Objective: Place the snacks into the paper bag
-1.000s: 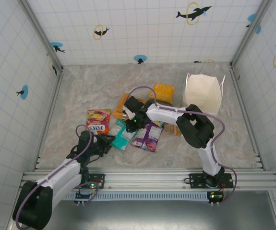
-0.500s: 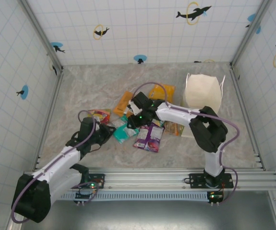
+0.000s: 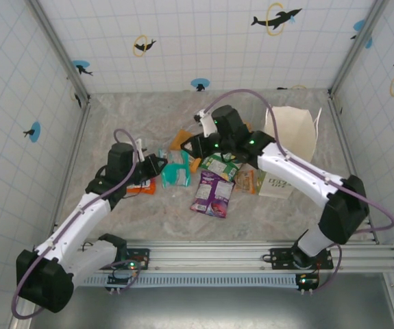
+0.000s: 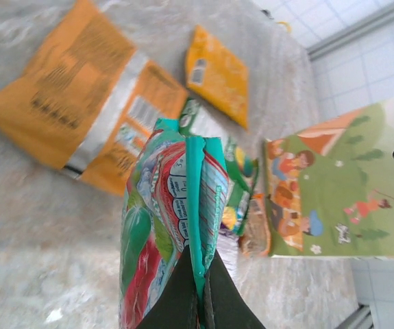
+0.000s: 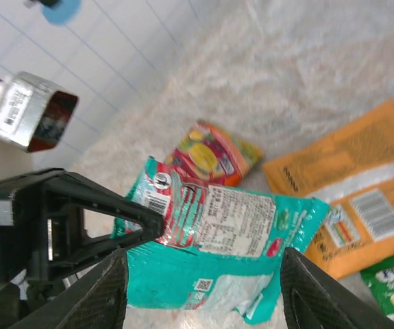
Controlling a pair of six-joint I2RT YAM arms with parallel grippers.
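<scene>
The teal packet [image 3: 176, 171], glossy crinkled foil with red and green print and a white barcoded label, stands on edge above the marbled table [image 3: 114, 130], beside the purple packet [image 3: 212, 194] and well apart from the white paper bag [image 3: 291, 133]. The left gripper [image 4: 198, 301] is clenched on its sealed fin. A second ago it lay flat. The right gripper [image 5: 202, 255], then down at it, has risen, jaws spread and empty.

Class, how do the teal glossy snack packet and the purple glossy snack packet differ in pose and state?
The teal glossy snack packet is pinched in the shut left tool and stands on edge; the purple glossy snack packet lies flat on the table, ungripped. Both are outside the white paper bag.
</scene>
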